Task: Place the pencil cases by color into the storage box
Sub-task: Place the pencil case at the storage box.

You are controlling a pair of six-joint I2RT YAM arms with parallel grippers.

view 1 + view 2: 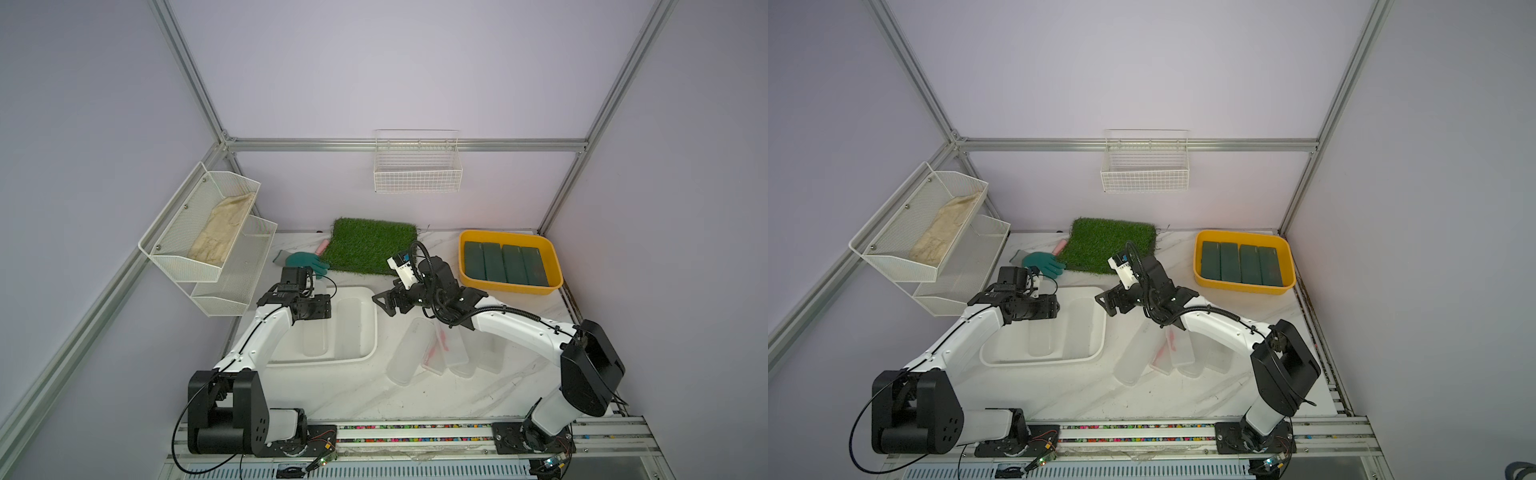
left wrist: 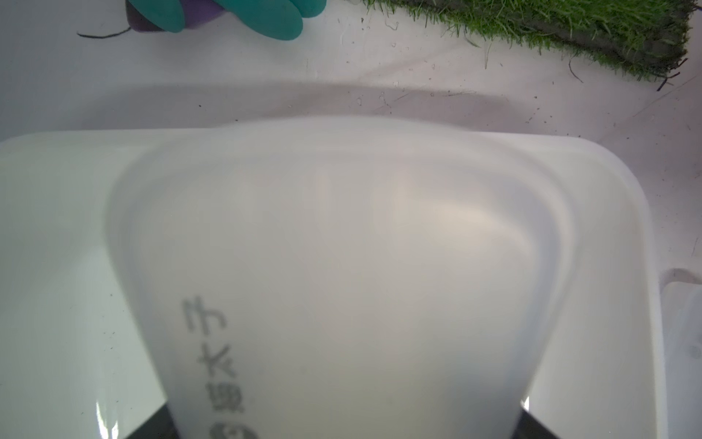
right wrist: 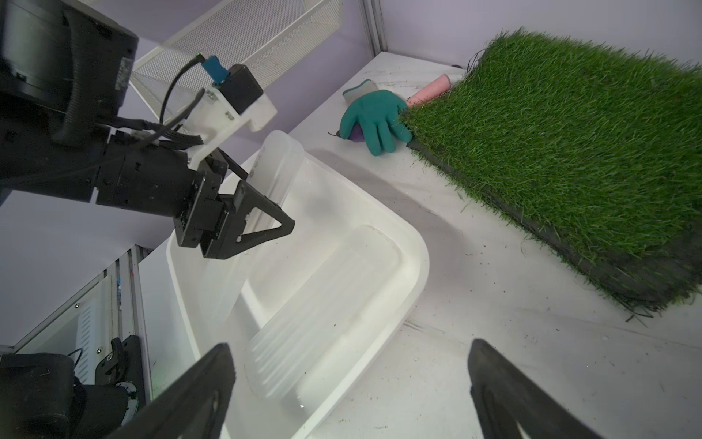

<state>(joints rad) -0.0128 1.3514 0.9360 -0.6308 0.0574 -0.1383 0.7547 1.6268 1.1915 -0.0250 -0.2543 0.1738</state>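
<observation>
Right wrist view: the left pincer [image 3: 266,201] is clenched across the narrow width of a frosted pencil case [image 3: 279,167], about mid-length. The case is tilted, its far end above the rim of the white storage box [image 3: 418,243]. Whether its lower end touches the box floor I cannot tell. A second frosted case [image 3: 323,296] lies flat in the box beside it. The right pincer [image 3: 349,342] hangs released and empty by the box's right side. A teal glove [image 3: 374,114] and a grass mat [image 3: 569,152] lie toward the counter's far edge.

Left wrist view: the held case [image 2: 342,266] fills the picture. The dark jaws press its two long sides, and printed characters show on its smooth, cloudy skin. The box rim [image 2: 626,213] lies beyond it.

Top views: four dark green cases [image 1: 505,264] sit side by side in a yellow tray [image 1: 465,266] at the far right corner of the counter [image 1: 332,395]. The loose frosted cases [image 1: 409,353] lie overlapping toward the near edge, right of the white box and partly under the right arm. One shows something pinkish inside.

These frosted cases look light, hollow and thin-walled. They are probably stiff enough to lift but slick, with some give under a hard squeeze. Their rounded ends offer little purchase. The sounder hold is across the flat long sides near the middle, so that a case does not pivot. The outermost case of the overlap looks the easiest to take.
</observation>
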